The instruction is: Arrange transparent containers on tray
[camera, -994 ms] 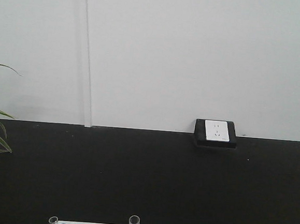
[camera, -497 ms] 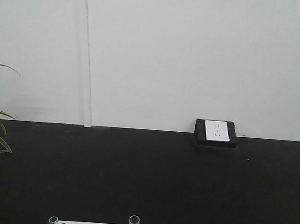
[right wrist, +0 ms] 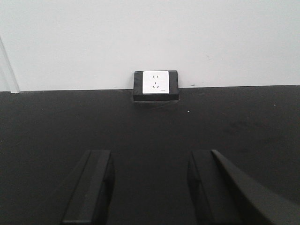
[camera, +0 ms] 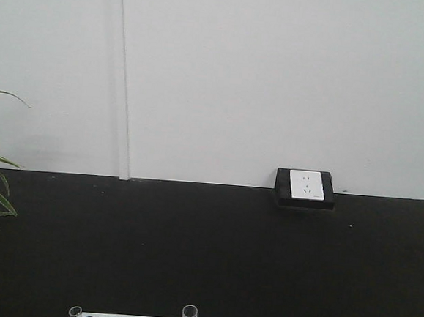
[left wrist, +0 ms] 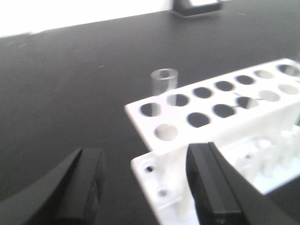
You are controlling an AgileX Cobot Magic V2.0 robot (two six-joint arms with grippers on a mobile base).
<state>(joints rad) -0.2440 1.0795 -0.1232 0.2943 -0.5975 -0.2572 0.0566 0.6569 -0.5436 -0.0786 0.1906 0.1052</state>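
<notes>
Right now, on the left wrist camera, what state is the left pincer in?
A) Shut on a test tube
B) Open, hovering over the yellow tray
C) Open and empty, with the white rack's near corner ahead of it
C: the left pincer has its fingers spread with nothing between them. The white rack lies just ahead, and a test tube stands upright at the rack's far side, untouched.

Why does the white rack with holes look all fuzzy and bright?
Left wrist view: the white rack is blurred and glaring, with its far end washed out, and the test tube looks soft too. Front view: sharp and evenly lit. Right wrist view: clear, no glare.
</notes>
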